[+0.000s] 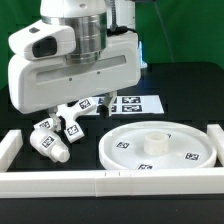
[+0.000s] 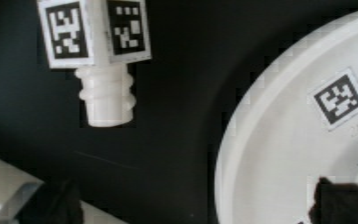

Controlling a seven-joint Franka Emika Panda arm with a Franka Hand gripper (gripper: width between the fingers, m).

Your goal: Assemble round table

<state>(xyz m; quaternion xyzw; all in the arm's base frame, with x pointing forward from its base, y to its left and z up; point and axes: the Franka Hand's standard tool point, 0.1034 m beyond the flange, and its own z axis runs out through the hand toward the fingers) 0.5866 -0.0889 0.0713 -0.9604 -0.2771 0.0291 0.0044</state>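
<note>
The round disc [image 1: 160,150] with its central hub [image 1: 152,141] lies flat on the black table, towards the exterior view's right. In the wrist view the disc [image 2: 300,120] fills one side, with one tag showing. A short leg [image 2: 101,60] with a tagged head and a ribbed peg lies beside the disc, apart from it. It also shows in the exterior view [image 1: 48,141] with another tagged part next to it. My gripper [image 2: 197,205] is open and empty. One finger [image 2: 345,200] is over the disc, the other [image 2: 48,205] over the table. The cross-shaped base can be made out in the exterior view, next to the leg.
The marker board [image 1: 135,102] lies behind the disc. The long white rail frame [image 1: 100,180] runs along the front and up both sides. The tagged white base sits under the robot hand [image 1: 75,65].
</note>
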